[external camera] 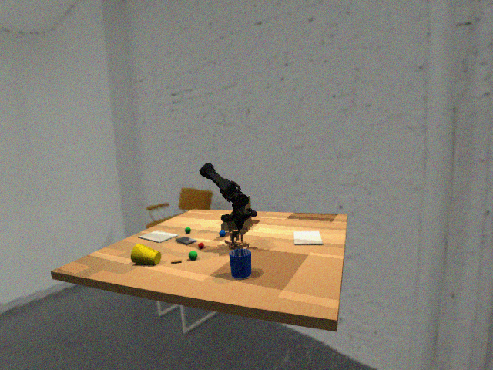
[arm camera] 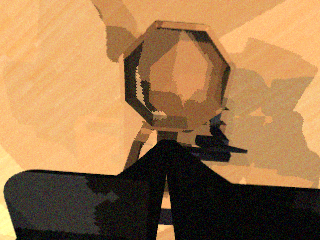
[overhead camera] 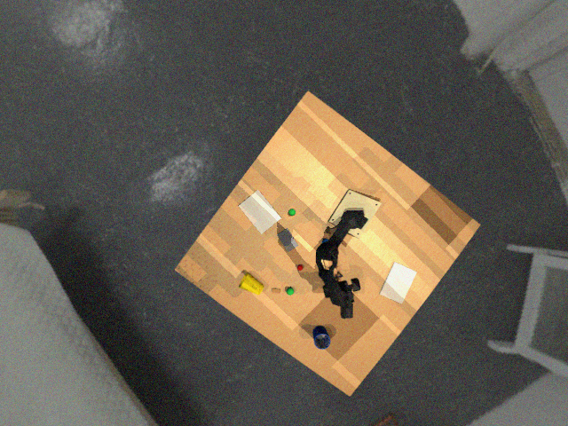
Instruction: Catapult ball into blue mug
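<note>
The wooden catapult [external camera: 239,245] stands behind the blue mug [overhead camera: 321,337] [external camera: 240,268], which is upright. The catapult's eight-sided cup [arm camera: 175,121] shows no ball inside. My gripper [arm camera: 167,146] is shut and empty, its tips close together just below the cup in the wrist view; the arm hides them in the top view. A blue ball [overhead camera: 325,240] [external camera: 222,233] lies on the table beside the arm. A red ball [overhead camera: 300,267] [external camera: 201,245] and two green balls [overhead camera: 291,212] [external camera: 188,230] also lie on the table.
A yellow cup [overhead camera: 251,283] [external camera: 145,254] lies on its side. A small wooden block [overhead camera: 275,290] [external camera: 176,261] is near one green ball. A dark flat block [overhead camera: 286,239] [external camera: 185,240] and two white flat pieces [overhead camera: 259,211] [external camera: 307,237] lie on the table.
</note>
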Controlling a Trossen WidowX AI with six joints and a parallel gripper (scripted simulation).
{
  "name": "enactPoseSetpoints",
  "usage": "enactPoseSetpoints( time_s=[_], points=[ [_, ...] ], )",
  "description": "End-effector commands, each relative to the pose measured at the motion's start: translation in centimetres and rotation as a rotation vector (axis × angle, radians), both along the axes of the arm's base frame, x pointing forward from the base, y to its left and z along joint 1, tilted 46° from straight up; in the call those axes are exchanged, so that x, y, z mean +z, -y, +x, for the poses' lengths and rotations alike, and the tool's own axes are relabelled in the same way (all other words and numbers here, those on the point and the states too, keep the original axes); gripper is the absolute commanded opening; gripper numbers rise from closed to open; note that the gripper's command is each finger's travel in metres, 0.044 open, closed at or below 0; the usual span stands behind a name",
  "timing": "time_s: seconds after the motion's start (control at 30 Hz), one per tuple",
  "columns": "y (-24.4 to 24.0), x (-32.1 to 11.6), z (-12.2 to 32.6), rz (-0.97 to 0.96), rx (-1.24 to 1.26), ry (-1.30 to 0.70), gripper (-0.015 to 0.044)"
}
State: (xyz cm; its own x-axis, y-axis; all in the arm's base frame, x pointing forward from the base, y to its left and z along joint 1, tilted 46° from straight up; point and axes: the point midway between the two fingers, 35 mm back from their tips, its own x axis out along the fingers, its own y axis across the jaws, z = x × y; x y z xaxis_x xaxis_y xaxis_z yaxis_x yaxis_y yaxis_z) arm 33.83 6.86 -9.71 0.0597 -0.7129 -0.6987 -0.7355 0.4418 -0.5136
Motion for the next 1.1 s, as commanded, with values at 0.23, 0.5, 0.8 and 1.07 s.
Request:
enactPoseSetpoints(
  time_s=[0.23, 0.5, 0.8, 1.07],
  points=[
    [0.8, -1.4, 0.6, 0.000, 0.003, 0.002, 0.0000],
    [1.5, -2.5, 0.9, 0.000, 0.003, 0.003, 0.0000],
    [2.3, -3.4, 1.0, 0.000, 0.004, 0.003, 0.0000],
    [2.0, -3.0, 1.0, 0.001, 0.005, 0.004, 0.0000]
  ],
)
